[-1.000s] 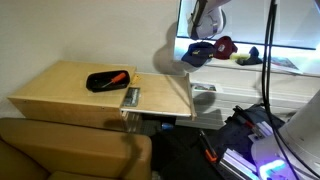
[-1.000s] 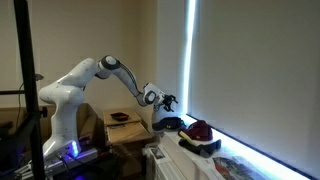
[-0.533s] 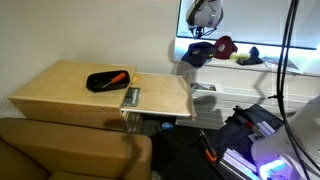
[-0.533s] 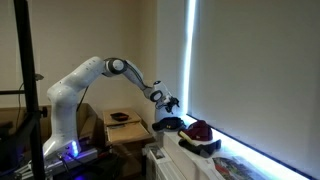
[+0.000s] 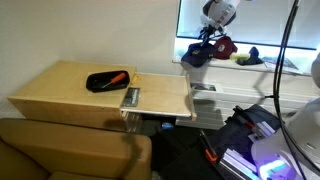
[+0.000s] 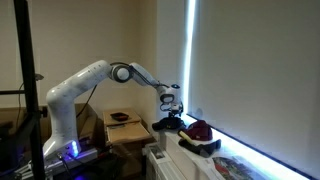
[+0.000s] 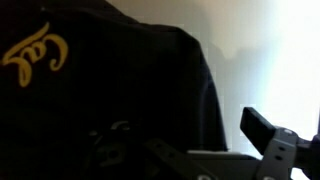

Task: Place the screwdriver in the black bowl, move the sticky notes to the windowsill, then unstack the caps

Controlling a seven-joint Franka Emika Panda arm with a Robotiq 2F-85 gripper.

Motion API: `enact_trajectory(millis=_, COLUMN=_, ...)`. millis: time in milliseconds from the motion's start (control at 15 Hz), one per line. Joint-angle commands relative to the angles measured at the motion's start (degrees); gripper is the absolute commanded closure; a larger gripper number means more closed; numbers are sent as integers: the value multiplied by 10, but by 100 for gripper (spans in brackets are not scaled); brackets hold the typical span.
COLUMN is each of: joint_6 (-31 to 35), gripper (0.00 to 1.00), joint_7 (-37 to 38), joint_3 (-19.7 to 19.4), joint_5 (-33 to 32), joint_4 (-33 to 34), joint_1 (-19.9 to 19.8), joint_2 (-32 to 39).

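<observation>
"Far to the left of the claw (image 5: 207,33) and well below it, what lay on the table (image 5: 60,92)?"

"The black bowl (image 5: 100,84), with the screwdriver (image 5: 117,77) resting inside it, its orange handle plain to see. A small grey object (image 5: 130,97) sat on the tabletop just beside the bowl, on the side nearer the claw."

"And the claw itself?"

"Its jaws stood apart, with nothing between them. It hung over the windowsill (image 5: 232,71), and the arm reached out long from its base in both exterior views."

"What was straight beneath it?"

"The navy cap (image 5: 196,53), on the sill close under the claw. Its dark crown and a yellow stitched emblem filled most of the wrist view. One of the fingers (image 7: 262,128) showed low at the right. Whether it touched the cloth, I could not tell."

"What was to the right of the claw?"

"The red cap (image 5: 225,45) was a little lower than the claw and just beside the navy one. I could not tell whether the two touched. Farther right along the sill lay the sticky notes (image 5: 240,60), only a pale yellow patch, too small to make out more."
</observation>
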Motion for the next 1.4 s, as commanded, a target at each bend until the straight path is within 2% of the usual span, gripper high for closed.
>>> enact_trajectory(millis=0, joint_6=-98, gripper=0, joint_7=117, joint_3=-93, joint_5=-35, joint_4=64, joint_1=67, joint_2=36)
enact_trajectory(millis=267, joint_6=-127, gripper=0, joint_7=269, joint_3=-165, joint_5=-94, joint_4=106, joint_1=112, joint_2=65)
enact_trajectory(millis=467, joint_6=-183, gripper=0, joint_7=367, joint_3=-203, joint_5=-160, joint_4=145, joint_1=136, joint_2=95)
enact_trajectory(millis=600, joint_6=-247, gripper=0, joint_7=366, joint_3=-207, joint_5=-187, joint_4=186, joint_1=139, joint_2=122)
enact_trajectory(millis=733, joint_6=-303, gripper=0, joint_7=339, joint_3=-192, joint_5=-202, joint_4=215, joint_1=139, joint_2=141)
enact_trajectory(millis=867, joint_6=-288, gripper=0, joint_7=328, joint_3=-164, joint_5=-208, joint_4=232, joint_1=128, joint_2=143)
enact_trajectory(millis=933, joint_6=-267, gripper=0, joint_7=334, joint_3=-173, joint_5=-197, joint_4=230, joint_1=135, joint_2=140)
enact_trajectory(millis=1000, joint_6=-258, gripper=9, joint_7=307, joint_3=-153, joint_5=-179, joint_4=226, joint_1=121, joint_2=127)
enact_trajectory(millis=1067, joint_6=-244, gripper=27, joint_7=313, joint_3=-149, joint_5=-167, joint_4=224, joint_1=115, joint_2=122)
enact_trajectory(millis=1333, joint_6=-260, gripper=55, joint_7=293, joint_3=-132, joint_5=-129, joint_4=250, joint_1=92, joint_2=125)
